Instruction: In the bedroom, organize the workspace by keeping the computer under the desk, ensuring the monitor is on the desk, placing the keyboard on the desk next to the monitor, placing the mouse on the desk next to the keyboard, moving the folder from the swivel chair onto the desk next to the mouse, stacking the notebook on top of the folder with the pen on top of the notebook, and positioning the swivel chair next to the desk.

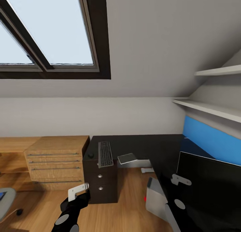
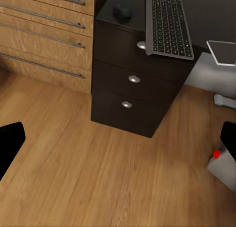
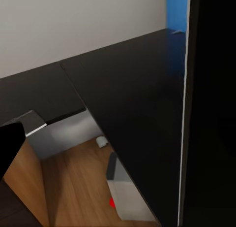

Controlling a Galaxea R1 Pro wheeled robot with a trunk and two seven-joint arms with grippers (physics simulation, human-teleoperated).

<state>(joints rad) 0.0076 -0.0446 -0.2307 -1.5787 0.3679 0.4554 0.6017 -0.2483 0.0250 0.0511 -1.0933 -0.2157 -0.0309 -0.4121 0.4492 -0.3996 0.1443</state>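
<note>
In the head view the black L-shaped desk (image 1: 147, 148) fills the corner under the sloped wall, with the keyboard (image 1: 105, 154) lying lengthwise on its left wing above the drawers, the mouse (image 1: 90, 156) just beside it on the side toward the light wood drawer unit (image 1: 55, 161). The monitor (image 1: 209, 188) stands on the right wing, and the computer (image 1: 156, 198) sits on the floor under that wing, its red light showing. The left pincer (image 1: 80, 189) hangs over the plank floor in front of the desk drawers, below and well apart from the keyboard; the right pincer (image 1: 180, 180) sits over the desk edge just beside the monitor's lower corner. A sliver of the swivel chair (image 1: 6, 200) shows at the left edge. In the left wrist view the keyboard (image 2: 168, 21) and mouse (image 2: 122, 11) lie atop the drawers, far ahead of the widely parted, empty black fingertips (image 2: 10, 141). In the right wrist view the monitor (image 3: 211, 109) looms close alongside, one dark fingertip (image 3: 10, 143) visible; whether that pincer is open I cannot tell.
</note>
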